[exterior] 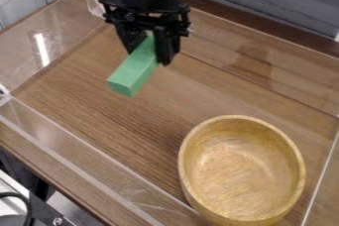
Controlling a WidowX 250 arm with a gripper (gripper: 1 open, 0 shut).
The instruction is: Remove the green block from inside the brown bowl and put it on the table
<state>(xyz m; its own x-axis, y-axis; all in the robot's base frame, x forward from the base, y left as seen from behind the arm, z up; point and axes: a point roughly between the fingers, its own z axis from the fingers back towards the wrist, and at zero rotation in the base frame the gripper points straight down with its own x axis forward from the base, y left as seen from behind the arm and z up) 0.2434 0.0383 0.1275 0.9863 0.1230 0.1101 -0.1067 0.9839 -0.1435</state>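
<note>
Soft, even light, white glare streaks on the acrylic walls (54, 47), slightly blurry, perhaps low-resolution picture.

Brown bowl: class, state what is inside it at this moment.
Nothing: the brown bowl shows only bare wood grain. The green block is outside it, gripped by the tool above the table. No part of the bowl's interior is covered.
</note>
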